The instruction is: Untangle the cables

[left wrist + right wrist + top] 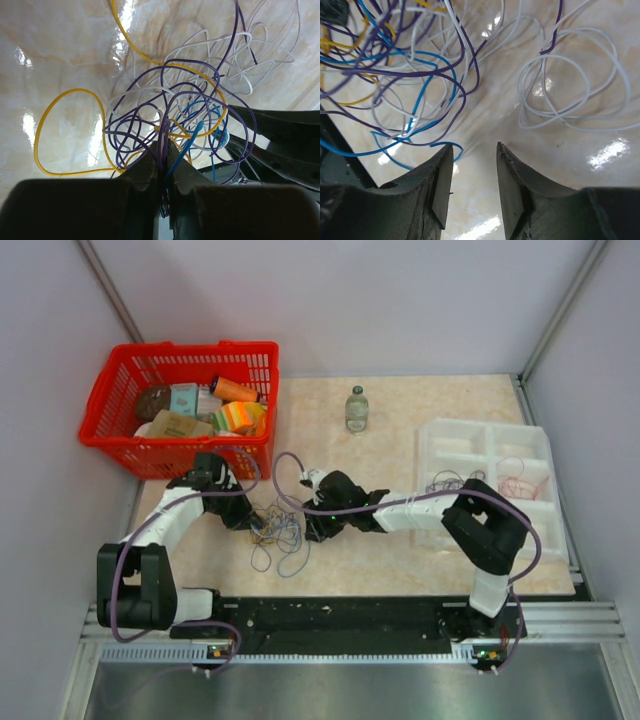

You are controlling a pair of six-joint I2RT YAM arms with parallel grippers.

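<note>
The cables [283, 538] lie in a loose tangle on the table between my two grippers. In the left wrist view the tangle [175, 110] shows purple, blue, yellow and white strands, and a yellow loop [41, 135] spreads out to the left. My left gripper [166, 150] is shut on a few purple and blue strands at the tangle's near edge. My right gripper [475, 147] stands open just above the table with nothing between its fingers. A blue strand [452, 146] curls at its left fingertip, and white loops [570, 90] lie ahead to the right.
A red basket [100, 405] full of items stands at the back left. A small bottle [356, 408] stands at the back centre. A white compartment tray [440, 440] on the right holds a red cable [520, 483] and a dark cable [445, 480].
</note>
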